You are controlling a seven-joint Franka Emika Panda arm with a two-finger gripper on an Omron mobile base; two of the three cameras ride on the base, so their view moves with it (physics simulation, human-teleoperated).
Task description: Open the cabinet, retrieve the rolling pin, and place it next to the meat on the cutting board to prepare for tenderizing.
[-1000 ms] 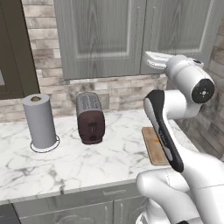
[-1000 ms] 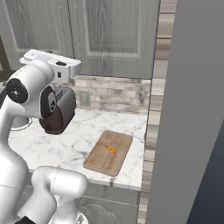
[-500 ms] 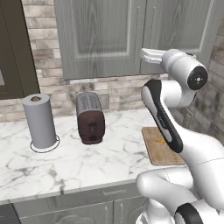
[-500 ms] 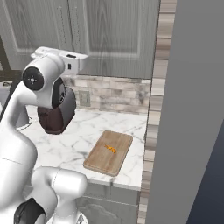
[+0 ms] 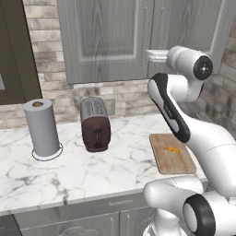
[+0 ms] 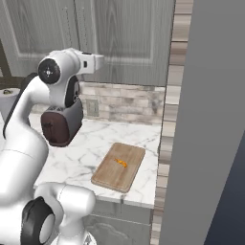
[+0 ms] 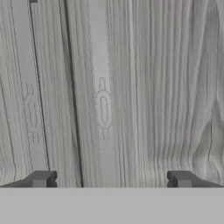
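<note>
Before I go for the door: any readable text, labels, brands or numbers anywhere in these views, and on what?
None: no readable word, number or sign in any view.
Cabinet doors: bare grey wood grain.
Toaster: no readable brand; its front control is too small to tell.
Paper towel roll: blank.
Cutting board: unmarked, with the meat on it.

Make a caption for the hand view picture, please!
Open gripper faces the closed grey cabinet door, up close.
</note>
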